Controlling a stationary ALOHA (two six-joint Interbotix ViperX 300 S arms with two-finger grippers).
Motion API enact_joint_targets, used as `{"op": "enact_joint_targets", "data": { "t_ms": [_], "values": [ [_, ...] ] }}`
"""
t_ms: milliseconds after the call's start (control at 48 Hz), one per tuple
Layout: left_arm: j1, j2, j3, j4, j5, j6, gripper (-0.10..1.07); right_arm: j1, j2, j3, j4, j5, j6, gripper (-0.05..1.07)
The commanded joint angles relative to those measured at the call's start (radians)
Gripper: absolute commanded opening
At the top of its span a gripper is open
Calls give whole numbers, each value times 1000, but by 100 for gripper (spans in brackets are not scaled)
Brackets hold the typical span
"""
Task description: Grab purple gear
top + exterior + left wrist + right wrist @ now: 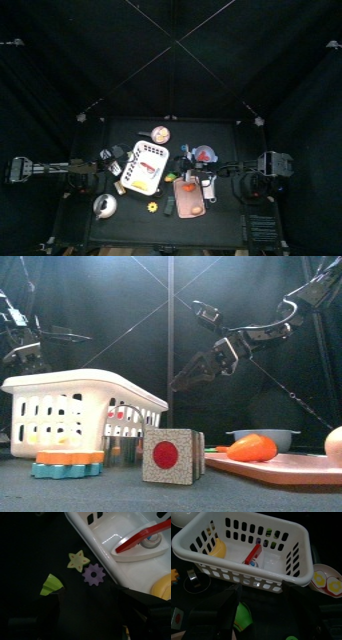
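The purple gear (pixel 94 574) lies flat on the black table beside the white basket (pixel 127 542), next to a pale yellow star (pixel 78 560). My left gripper (pixel 90 605) hovers above the gear with its jaws open and empty; the gear lies just beyond the fingertips. In the top view the left arm (pixel 78 170) is at the basket's left side. My right gripper (pixel 264 609) is open and empty, raised over the table and looking at the basket (pixel 241 552); it shows in the front view (pixel 195 374) too.
The basket (pixel 80 406) holds a red-handled tool (pixel 141 538) and a yellow piece (pixel 216 548). A green piece (pixel 50 585) lies near the gear. Orange and blue gears (pixel 67 462), a red-dot block (pixel 170 454) and a pink board (pixel 281 469) stand in front.
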Motion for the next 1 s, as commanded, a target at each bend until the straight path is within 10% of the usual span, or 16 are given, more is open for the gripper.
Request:
{"op": "enact_joint_targets", "data": {
  "t_ms": [0, 354, 979],
  "values": [
    [20, 5, 6, -9, -69, 0, 102, -2, -14, -20, 0, -3, 0, 95],
    [32, 43, -3, -61, -236, 2, 102, -3, -31, -3, 0, 18, 0, 95],
    [104, 210, -15, -20, -184, 2, 102, -26, -288, 218, 43, -9, 2, 95]
  ]
}}
